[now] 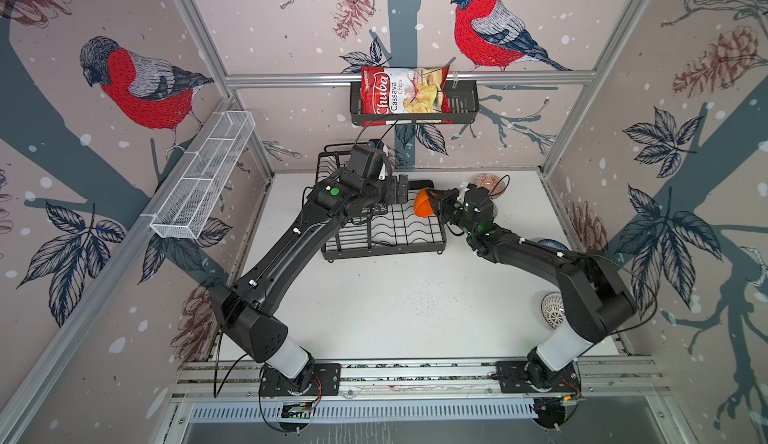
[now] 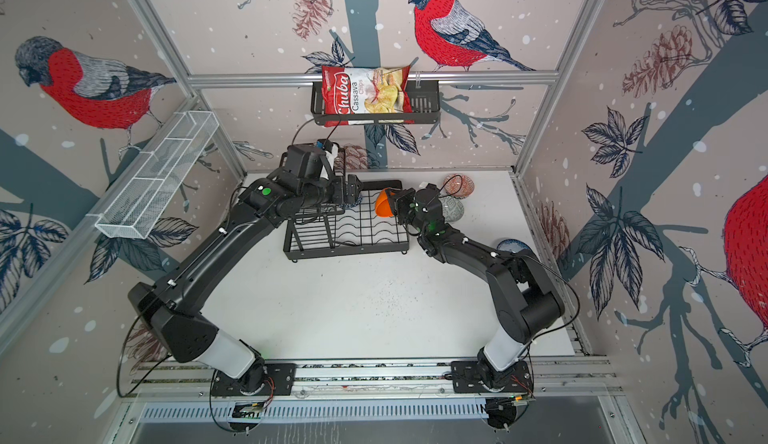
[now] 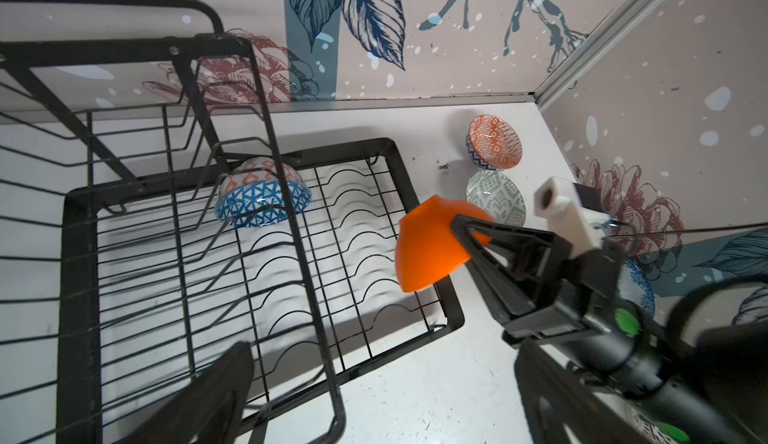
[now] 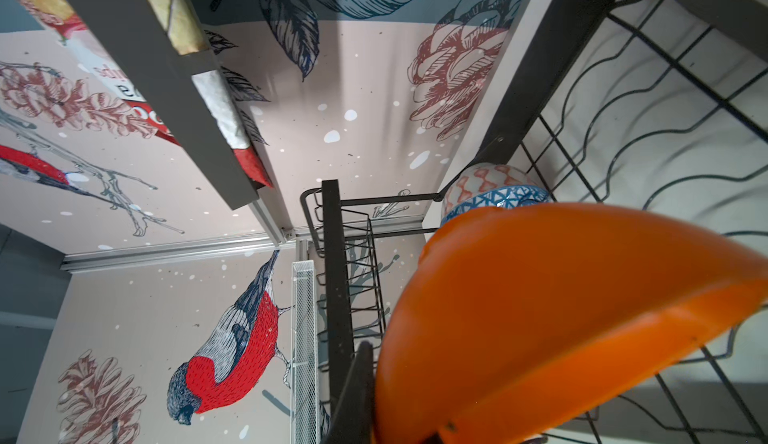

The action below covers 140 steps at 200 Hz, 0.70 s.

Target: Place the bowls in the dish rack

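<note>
- The right hand is clamped on the rim of the orange bowl, one finger inside and one outside.
- The orange bowl is held on its side, its foot pointing to 9 o'clock. It hangs in the air over the 3 o'clock edge of the dish rack, clear of the wires.
- The left hand hovers over the rack's 12 o'clock part, next to the raised upper basket. Its fingers are spread wide and hold nothing.
- The dish rack stands on the white table, toward 12 o'clock from the middle.
- A blue-and-red patterned bowl lies rim-down and tilted on the rack's wavy base, near its 12 o'clock side.
- An orange-red patterned bowl and a grey-green bowl sit just beside each other on the table, at 2 o'clock from the rack.
- A blue bowl sits at 4 o'clock from the rack, partly hidden by the right arm.
- A lattice bowl sits at the table's 4 o'clock edge, half hidden by that arm.
- A chips bag fills a black shelf basket on the 12 o'clock wall.
</note>
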### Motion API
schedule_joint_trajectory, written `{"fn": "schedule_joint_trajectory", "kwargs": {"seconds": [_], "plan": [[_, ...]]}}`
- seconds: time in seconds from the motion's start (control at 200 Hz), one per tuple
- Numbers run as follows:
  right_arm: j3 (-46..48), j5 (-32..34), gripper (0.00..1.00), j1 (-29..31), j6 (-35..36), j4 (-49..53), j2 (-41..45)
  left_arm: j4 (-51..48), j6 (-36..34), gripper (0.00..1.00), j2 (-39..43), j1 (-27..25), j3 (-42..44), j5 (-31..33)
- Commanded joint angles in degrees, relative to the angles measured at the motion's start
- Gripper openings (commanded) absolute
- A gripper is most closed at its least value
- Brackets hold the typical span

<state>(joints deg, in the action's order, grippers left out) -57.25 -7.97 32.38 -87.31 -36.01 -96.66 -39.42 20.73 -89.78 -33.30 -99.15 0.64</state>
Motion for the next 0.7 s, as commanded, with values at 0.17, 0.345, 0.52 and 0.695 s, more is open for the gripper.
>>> {"fn": "schedule_joint_trajectory", "kwargs": {"seconds": [0.17,0.345,0.52,0.695], "plan": [[-7.1,1.5,0.0,2.7,1.2,-6.4,-7.0,3.0,-3.6,0.98,1.4,1.7,0.5,-3.9],[-7.3,2.5,0.0,4.3,-0.8,-8.6,-10.6,4.9,-3.9,0.98,3.3,2.0,4.9,-3.2],[-9.9,1.7,0.0,4.7,-0.6,-9.0,-14.5,6.2,-4.5,0.98,4.4,3.2,7.2,-2.9],[-13.0,1.5,0.0,5.5,-2.2,-10.8,-18.2,5.8,-4.3,0.98,4.2,4.2,7.2,-3.1]]}}
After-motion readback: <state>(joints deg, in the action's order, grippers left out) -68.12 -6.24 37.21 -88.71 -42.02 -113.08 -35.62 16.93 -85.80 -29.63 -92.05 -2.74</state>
